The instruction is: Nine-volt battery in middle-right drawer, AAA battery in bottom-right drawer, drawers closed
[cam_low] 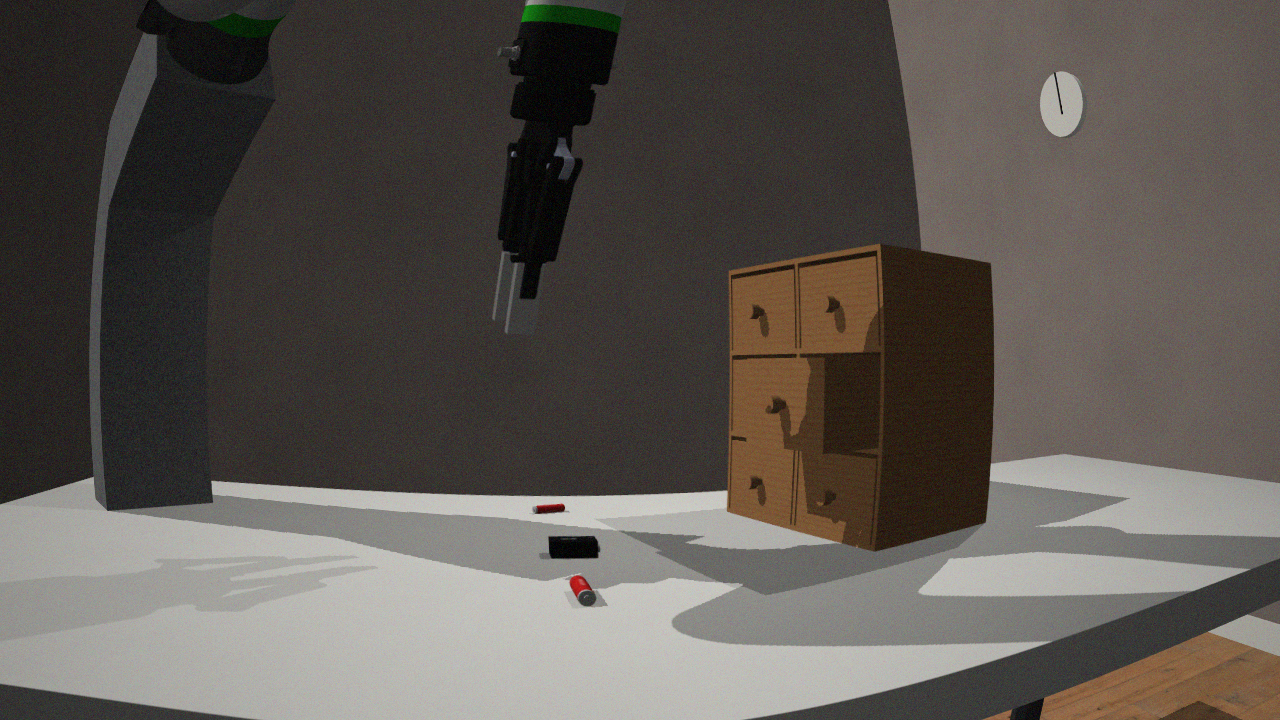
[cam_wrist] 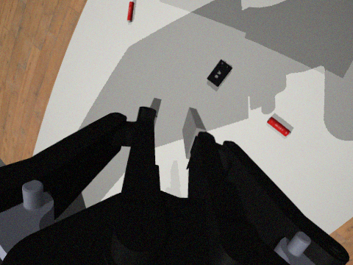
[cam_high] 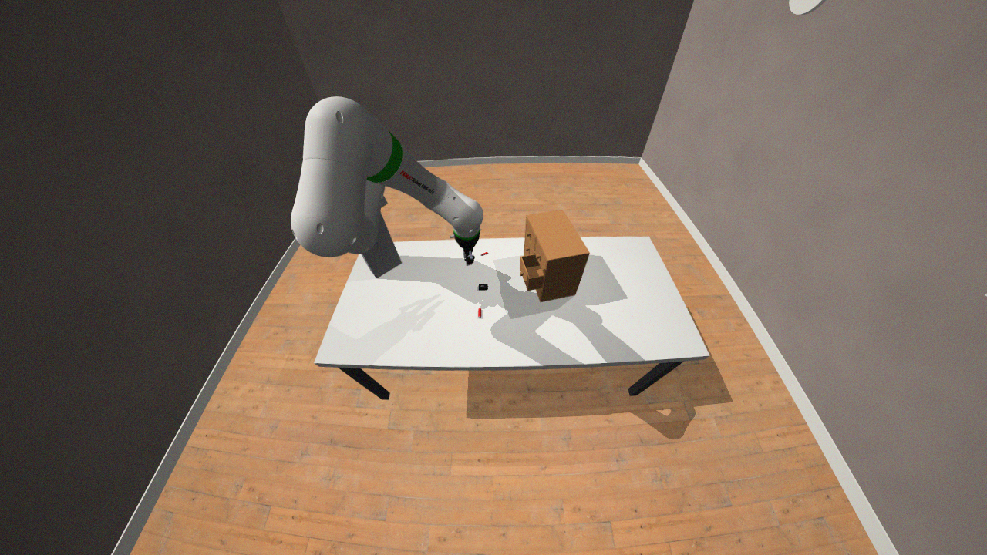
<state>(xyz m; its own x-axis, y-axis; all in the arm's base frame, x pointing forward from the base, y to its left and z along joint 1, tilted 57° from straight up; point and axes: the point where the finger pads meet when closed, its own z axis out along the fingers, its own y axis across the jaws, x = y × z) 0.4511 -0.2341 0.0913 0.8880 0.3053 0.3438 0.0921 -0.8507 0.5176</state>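
My gripper [cam_high: 469,261] [cam_low: 513,324] [cam_wrist: 172,115] is partly open and empty, pointing down above the table, left of the chest. The black nine-volt battery [cam_high: 483,286] [cam_low: 572,547] [cam_wrist: 219,73] lies on the table. The slimmer red cell [cam_high: 484,253] [cam_low: 548,508] [cam_wrist: 130,11], which looks like the AAA battery, lies at the back. The small chest [cam_high: 567,276] [cam_low: 935,402] stands upright. Its right middle drawer [cam_high: 535,278] [cam_low: 751,385] is pulled well out; the inside is mostly hidden. The bottom right drawer [cam_low: 850,497] looks pushed in.
A thicker red cell [cam_high: 480,313] [cam_low: 581,588] [cam_wrist: 279,126] lies nearer the table's front edge than the nine-volt battery. The white table [cam_high: 414,348] [cam_low: 358,662] [cam_wrist: 312,195] bears everything. The open drawer juts out toward the gripper's side. The other drawers look pushed in.
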